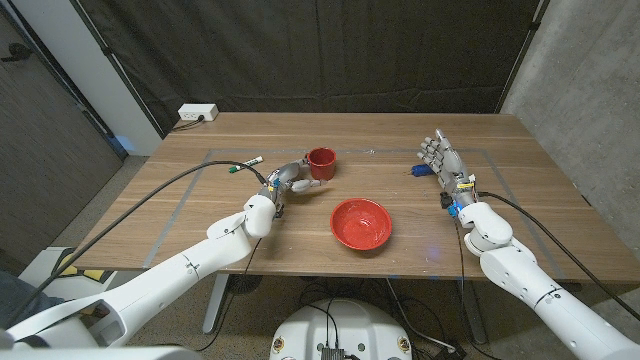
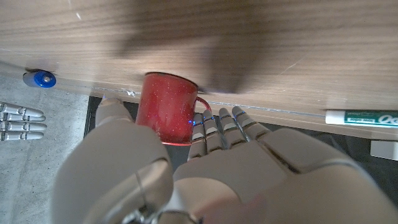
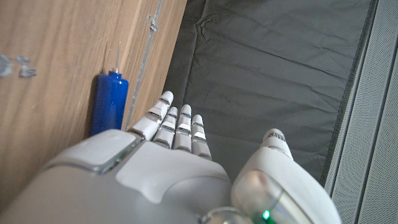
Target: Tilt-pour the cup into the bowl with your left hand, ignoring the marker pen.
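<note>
The upright red cup is being approached by the left hand, fingers spread apart, holding nothing.

**Count of things on the bench**

One red cup, standing upright. One red bowl, nearer the front edge. One green-capped marker pen, lying left of the cup. One small blue object, lying beside the right hand; kind hard to tell. One wooden bench carrying all four. One white power strip at the far left corner. Two robot hands: the left hand by the cup, the right hand near the right edge. Two white arms, one from each bottom corner. One dark curtain behind.
</note>
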